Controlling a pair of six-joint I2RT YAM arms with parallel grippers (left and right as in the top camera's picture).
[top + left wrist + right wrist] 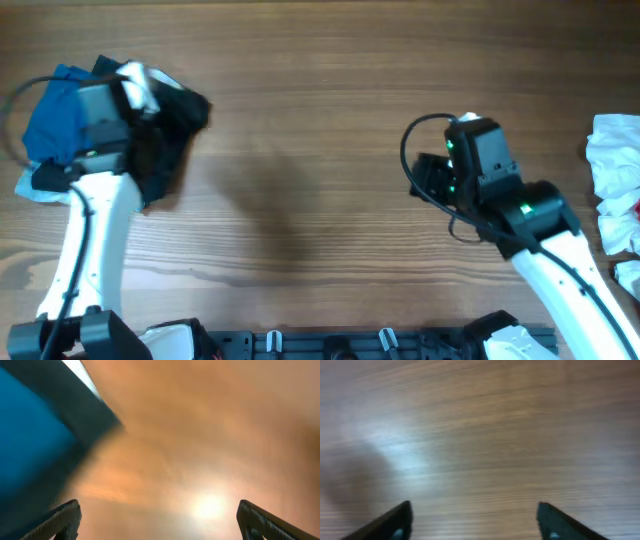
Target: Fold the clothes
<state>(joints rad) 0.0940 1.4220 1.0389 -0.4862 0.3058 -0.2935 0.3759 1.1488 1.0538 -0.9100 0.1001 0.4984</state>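
The clothes lie in a heap at the table's left end: a deep-blue garment point(48, 118), a black one point(178, 125) and a bit of white cloth point(140, 85). My left arm point(100, 120) hangs over this heap. In the left wrist view the blue cloth point(30, 450) and the dark cloth point(85, 407) fill the upper left. My left gripper point(160, 520) is open over bare wood, holding nothing. My right gripper point(475, 520) is open too, with only wood grain between its fingers point(395, 522). From overhead it sits right of centre point(428, 182).
A crumpled white-and-red garment point(615, 165) lies at the table's right edge, right of my right arm. The wooden table point(310, 150) spans the whole view. The arm bases and a black rail point(330, 342) run along the near edge.
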